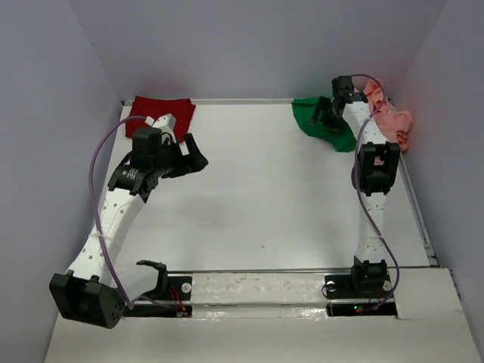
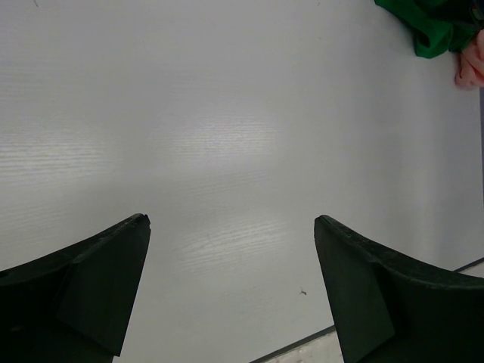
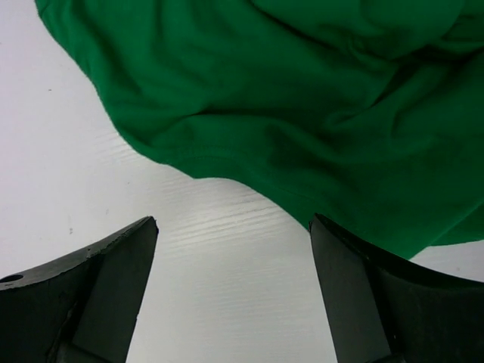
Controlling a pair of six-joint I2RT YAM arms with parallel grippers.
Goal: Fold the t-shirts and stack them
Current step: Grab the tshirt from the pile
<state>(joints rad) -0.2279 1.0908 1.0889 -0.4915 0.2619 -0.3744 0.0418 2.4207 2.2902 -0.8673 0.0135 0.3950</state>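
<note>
Starting at the right gripper (image 3: 233, 220): spread wide, with nothing clamped between its two black fingers (image 3: 91, 295). Poised right at the near edge of the crumpled bright green cloth t-shirt (image 3: 302, 113), with the curved hem crossing the gap and the right-hand finger overlapping green cloth in the wrist view. Cannot tell whether actually touching the fabric or hanging just above it. Below the hem, only white tabletop (image 3: 68, 166) between the fingertips.

Moving out through the top view: reaching to the far right corner of the table, over the green heap lying there in loose folds. Just beyond and to the right of it, touching it, a bunched salmon pink cloth t-shirt (image 1: 395, 121), pressed against the table's right edge and partly hidden behind the right arm (image 1: 374, 166).

Crossing to the left gripper (image 2: 231, 219): likewise opened wide, holding nothing, pointing across plain white surface towards the middle of the table. Set near the far left, just beside the near right corner of a dark red cloth t-shirt (image 1: 160, 108), lying fairly flat in the far left corner, well apart from the other two. Glimpsed at the upper right of the left wrist view: small scraps of the green and the pink, side by side.
</note>
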